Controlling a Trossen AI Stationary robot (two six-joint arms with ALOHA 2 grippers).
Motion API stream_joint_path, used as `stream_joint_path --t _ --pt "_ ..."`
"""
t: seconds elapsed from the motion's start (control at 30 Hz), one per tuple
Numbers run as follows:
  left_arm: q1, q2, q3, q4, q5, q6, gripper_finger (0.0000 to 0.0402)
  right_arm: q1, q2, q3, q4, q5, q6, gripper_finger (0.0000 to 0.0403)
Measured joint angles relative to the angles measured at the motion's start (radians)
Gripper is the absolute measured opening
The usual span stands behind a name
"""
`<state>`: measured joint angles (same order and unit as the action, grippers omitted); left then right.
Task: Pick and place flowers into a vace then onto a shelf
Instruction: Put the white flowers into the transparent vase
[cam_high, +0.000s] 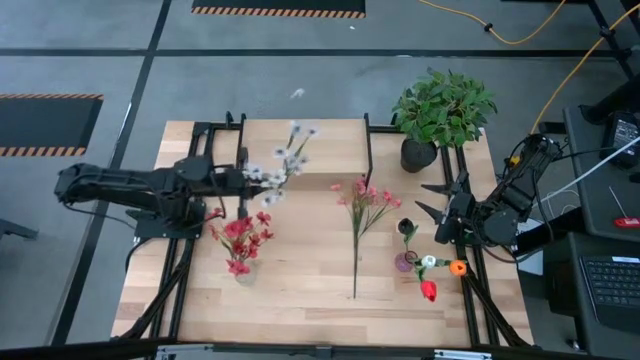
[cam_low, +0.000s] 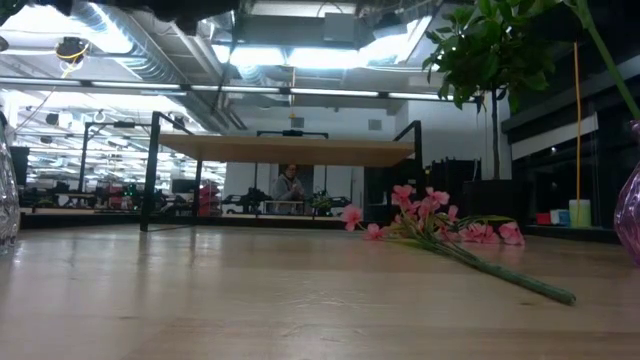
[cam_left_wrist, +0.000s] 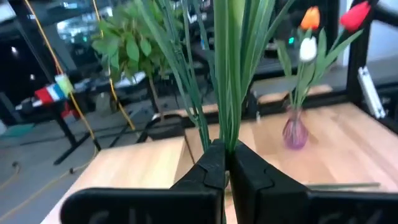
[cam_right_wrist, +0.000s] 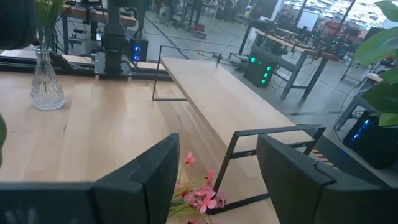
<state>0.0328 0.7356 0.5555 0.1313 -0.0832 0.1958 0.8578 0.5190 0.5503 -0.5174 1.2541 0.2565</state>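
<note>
My left gripper (cam_high: 243, 179) is shut on a bunch of white flowers (cam_high: 287, 157), held in the air at the shelf's (cam_high: 320, 140) left end. Its green stems (cam_left_wrist: 227, 74) show in the left wrist view. Red flowers (cam_high: 243, 240) stand in a clear vase (cam_right_wrist: 47, 81) at the front left. Pink flowers (cam_high: 366, 198) lie flat on the table in front of the shelf, their stem (cam_high: 355, 265) pointing at the near edge. My right gripper (cam_high: 440, 205) waits open at the table's right, beside a purple vase (cam_high: 404, 262) with tulips. My left gripper pinches the bundle of green stems and narrow leaves (cam_left_wrist: 225, 134) at its lower end between its two fingertips. The fingers come level from the table's left. The stems run on past the fingertips toward the right and far side, lifted clear, with the white blooms (cam_high: 295, 150) over the shelf.
A bushy plant in a black pot (cam_high: 440, 110) stands at the far right corner by the shelf's right leg. Black rails run along both sides of the table. The purple vase's white, orange and red tulips (cam_high: 430, 275) lean toward the front right. Bare tabletop (cam_high: 300, 290) lies at the front middle.
</note>
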Motion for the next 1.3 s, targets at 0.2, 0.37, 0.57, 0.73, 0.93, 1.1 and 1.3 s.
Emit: stream_joint_path --t 0.2,0.37,0.57,0.73,0.93,1.1,1.3 --pt "-0.04 -0.108 -0.026 0.036 0.011 -0.008 0.0003 0.0 0.0 0.0 0.0 0.0 0.006 0.0216" --pt "-0.071 -0.204 -0.026 0.021 0.104 -0.028 0.0003 0.0 0.0 0.0 0.0 -0.001 0.058 0.0216" --pt "-0.092 -0.325 0.005 -0.117 0.141 -0.042 0.0003 0.0 0.001 0.0 0.0 -0.001 0.117 0.0216" --pt "-0.102 -0.408 0.047 -0.303 0.187 -0.049 0.0003 0.0 0.009 0.0 0.0 -0.007 0.17 0.0216" --pt "-0.112 -0.459 0.074 -0.421 0.287 -0.106 0.0003 0.0 0.038 0.0 0.002 -0.037 0.211 0.0216" --pt "-0.112 -0.472 0.154 -0.558 0.318 -0.151 0.0003 0.0 0.058 0.0 0.016 -0.037 0.216 0.0216" --pt "-0.112 -0.472 0.267 -0.725 0.318 -0.2 0.0003 0.0 0.057 0.0 0.032 -0.036 0.293 0.0216"
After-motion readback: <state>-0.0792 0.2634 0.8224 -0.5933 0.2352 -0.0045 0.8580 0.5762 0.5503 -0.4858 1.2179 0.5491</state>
